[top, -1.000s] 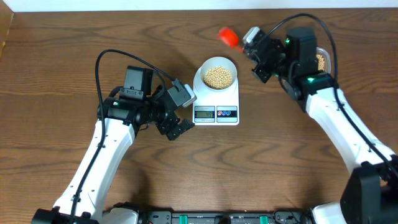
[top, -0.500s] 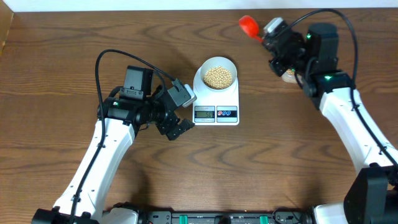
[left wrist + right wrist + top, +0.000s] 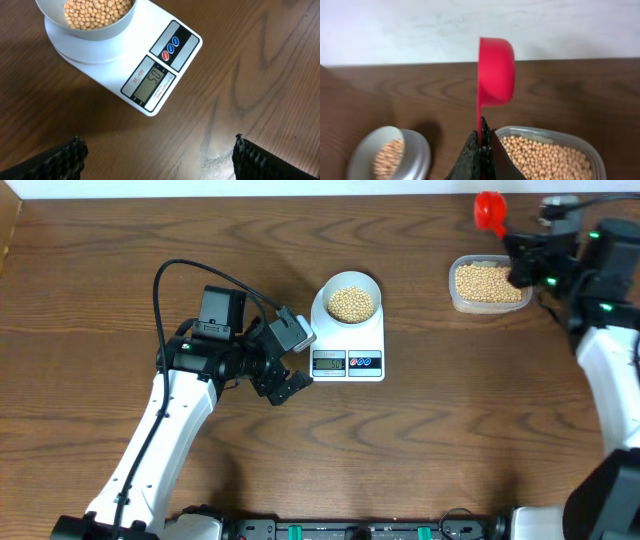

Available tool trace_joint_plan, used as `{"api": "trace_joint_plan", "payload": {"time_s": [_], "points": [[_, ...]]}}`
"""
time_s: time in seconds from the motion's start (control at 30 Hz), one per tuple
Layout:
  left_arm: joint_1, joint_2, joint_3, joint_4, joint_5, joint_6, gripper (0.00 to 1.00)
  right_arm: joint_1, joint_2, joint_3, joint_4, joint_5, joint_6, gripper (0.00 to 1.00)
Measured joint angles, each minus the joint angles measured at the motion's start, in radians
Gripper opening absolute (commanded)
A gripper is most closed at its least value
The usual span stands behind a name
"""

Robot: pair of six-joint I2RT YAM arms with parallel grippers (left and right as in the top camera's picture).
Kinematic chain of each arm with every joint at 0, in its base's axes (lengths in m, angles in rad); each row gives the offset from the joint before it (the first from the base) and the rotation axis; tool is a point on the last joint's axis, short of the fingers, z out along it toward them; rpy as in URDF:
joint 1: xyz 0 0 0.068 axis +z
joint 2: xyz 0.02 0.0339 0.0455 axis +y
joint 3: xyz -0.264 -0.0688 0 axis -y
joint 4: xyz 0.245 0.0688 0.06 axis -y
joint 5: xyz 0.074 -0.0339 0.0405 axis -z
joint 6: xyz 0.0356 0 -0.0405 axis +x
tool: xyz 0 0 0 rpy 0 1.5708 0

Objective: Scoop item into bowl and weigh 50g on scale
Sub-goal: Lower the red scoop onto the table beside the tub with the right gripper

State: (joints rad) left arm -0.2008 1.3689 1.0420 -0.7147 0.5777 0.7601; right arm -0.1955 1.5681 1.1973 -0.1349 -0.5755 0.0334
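Small round white bowl (image 3: 350,276) sits on the round platform end of the flat white rectangular digital scale (image 3: 322,340), mid-tabletop. It holds a heap of small round beige-yellow beans (image 3: 351,303), well below the rim. In the left wrist view, the scale's (image 3: 145,45) grey display (image 3: 152,84) is lit; the digits look like 50. There are red & blue round buttons beside it.

Left claw (image 3: 290,385) hovers just left of the scale's display end, w/ jaws spread wide and nothing between them. In its own view (image 3: 157,155), only brown wooden tabletop (image 3: 270,75) shows between the fingertips.

Right claw (image 3: 515,248) is at the far right, above a clear rectangular plastic tub (image 3: 453,280) that's part full of the same beans. The tub is well apart from the scale. The right claw (image 3: 482,145) is clenched on the thin handle of a red plastic scoop (image 3: 496,70), w/ the cup pointing up & away, turned on edge. Can't tell if anything's in the cup. From overhead, the scoop (image 3: 489,208) is past the middle of the tub's far edge. The bowl (image 3: 365,140) shows blurred at lower left in the right wrist view.
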Motion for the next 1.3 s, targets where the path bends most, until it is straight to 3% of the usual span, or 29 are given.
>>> {"api": "trace_joint_plan", "payload": {"time_s": [0.2,0.4,0.57,0.87,1.07,1.3], "points": [[0.0,0.0,0.0,0.001,0.0,0.0,0.95,-0.168,-0.072,0.0,-0.267,-0.24,0.055,0.01],[0.0,0.0,0.0,0.001,0.0,0.0,0.95,-0.222,-0.071,-0.004,-0.66,-0.34,-0.106,0.01],[0.0,0.0,0.0,0.001,0.0,0.0,0.95,-0.22,-0.071,-0.004,-0.771,-0.382,-0.224,0.01],[0.0,0.0,0.0,0.001,0.0,0.0,0.95,-0.22,-0.071,-0.177,-0.601,-0.378,-0.233,0.01],[0.0,0.0,0.0,0.001,0.0,0.0,0.95,-0.22,-0.071,-0.352,-0.359,-0.375,-0.103,0.01],[0.0,0.0,0.0,0.001,0.0,0.0,0.95,-0.22,-0.071,-0.541,-0.113,-0.366,0.071,0.13]]}}
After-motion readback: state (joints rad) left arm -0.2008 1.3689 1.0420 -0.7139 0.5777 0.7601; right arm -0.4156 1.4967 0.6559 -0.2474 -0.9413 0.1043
